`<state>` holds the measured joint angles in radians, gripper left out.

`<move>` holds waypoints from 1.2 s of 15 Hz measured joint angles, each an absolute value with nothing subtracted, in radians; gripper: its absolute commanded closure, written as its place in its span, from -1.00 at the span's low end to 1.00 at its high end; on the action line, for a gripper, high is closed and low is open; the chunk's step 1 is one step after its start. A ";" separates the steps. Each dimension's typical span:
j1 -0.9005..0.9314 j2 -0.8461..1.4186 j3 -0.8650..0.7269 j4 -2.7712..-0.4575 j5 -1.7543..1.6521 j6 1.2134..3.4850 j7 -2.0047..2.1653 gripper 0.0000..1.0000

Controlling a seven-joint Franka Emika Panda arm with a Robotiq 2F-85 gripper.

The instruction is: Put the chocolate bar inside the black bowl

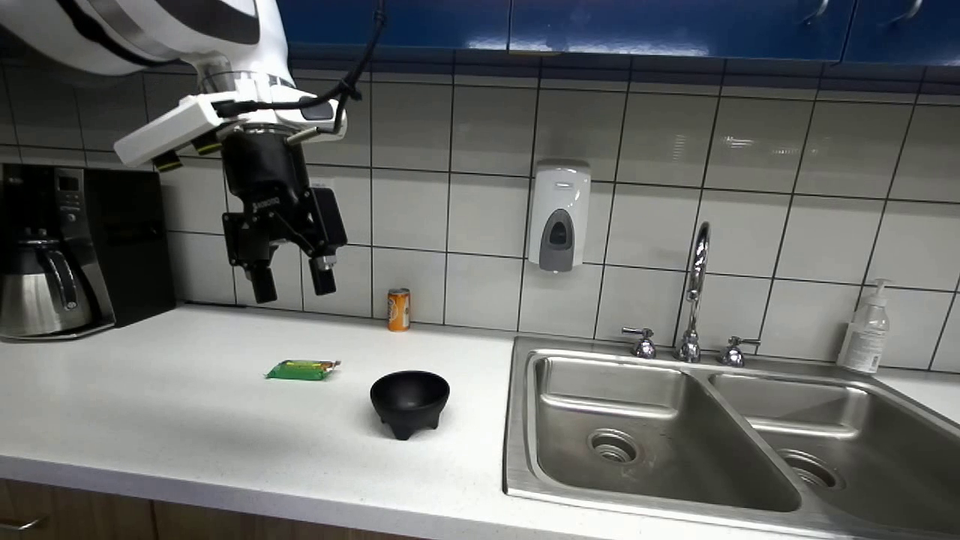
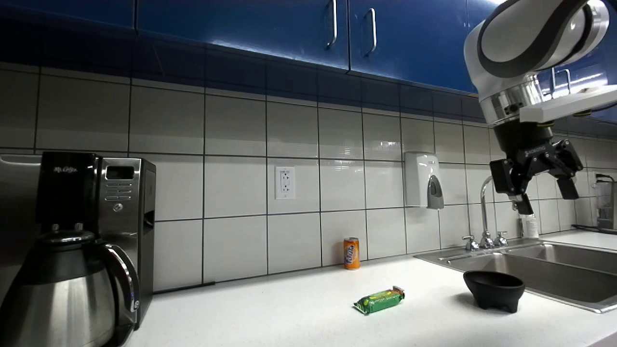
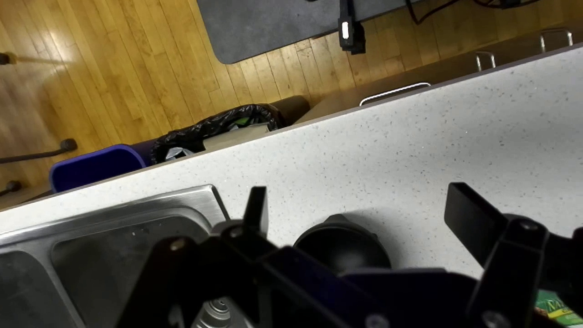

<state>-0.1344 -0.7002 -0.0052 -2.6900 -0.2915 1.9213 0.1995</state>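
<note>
The chocolate bar in its green wrapper lies flat on the white counter, in both exterior views (image 1: 302,370) (image 2: 381,301). In the wrist view the bar (image 3: 558,307) shows only partly at the lower right, behind the gripper. The black bowl (image 1: 409,397) (image 2: 495,291) stands upright on short feet between the bar and the sink; nothing shows inside it. In the wrist view the bowl (image 3: 341,248) is partly hidden by the gripper's body. My gripper (image 1: 294,286) (image 2: 546,196) hangs well above the counter, fingers down. Its fingertips (image 3: 357,200) are wide apart with nothing between them.
An orange can (image 1: 398,310) stands against the tiled wall behind the bar. A steel double sink (image 1: 517,420) with a tall faucet (image 1: 697,277) lies beside the bowl. A coffee maker (image 1: 127,240) stands at the counter's far end. Blue cabinets (image 2: 241,29) hang above.
</note>
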 measured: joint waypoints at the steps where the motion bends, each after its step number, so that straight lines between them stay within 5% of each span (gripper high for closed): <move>1: -0.130 -0.683 0.002 -2.692 -0.288 1.939 0.215 -1.00; 18: -0.123 -0.279 0.093 -2.566 -0.276 2.280 0.502 -1.00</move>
